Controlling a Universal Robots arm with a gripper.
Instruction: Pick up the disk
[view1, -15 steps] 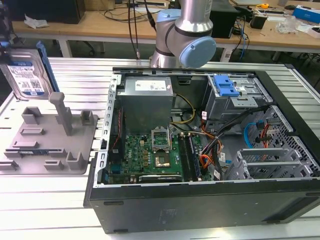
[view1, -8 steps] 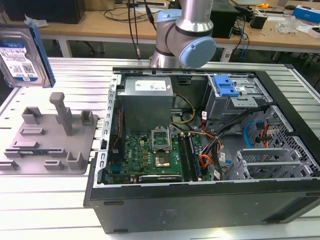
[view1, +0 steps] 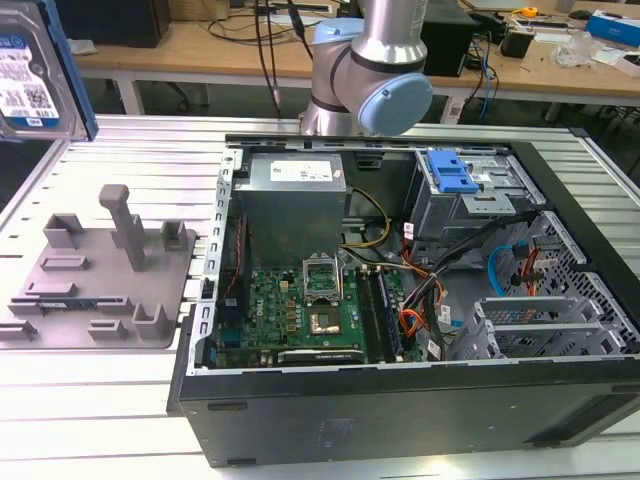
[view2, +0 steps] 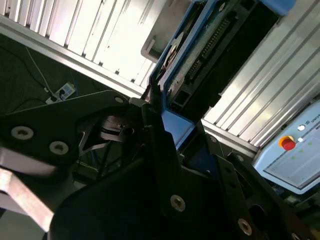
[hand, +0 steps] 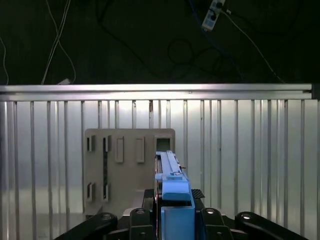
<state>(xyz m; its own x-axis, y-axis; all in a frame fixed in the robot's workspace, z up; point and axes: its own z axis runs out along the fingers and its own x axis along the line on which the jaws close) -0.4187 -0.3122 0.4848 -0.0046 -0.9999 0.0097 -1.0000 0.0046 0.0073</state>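
One disk (view1: 35, 75), one grey fixture plate (view1: 100, 275), one open computer case (view1: 420, 300) holding one power supply (view1: 295, 195) and one blue drive-bay latch (view1: 452, 172), one robot arm (view1: 370, 70), one slatted metal desk (view1: 90, 400)

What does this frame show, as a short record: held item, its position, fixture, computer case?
held item: the disk, silver hard drive with blue rails, clamped in the tool
position: lifted in the air at the exterior view's upper left, above the slotted metal table
fixture: grey plastic fixture plate, on the table below the disk, a thin memory stick in its slots
computer case: open case, at the exterior view's right
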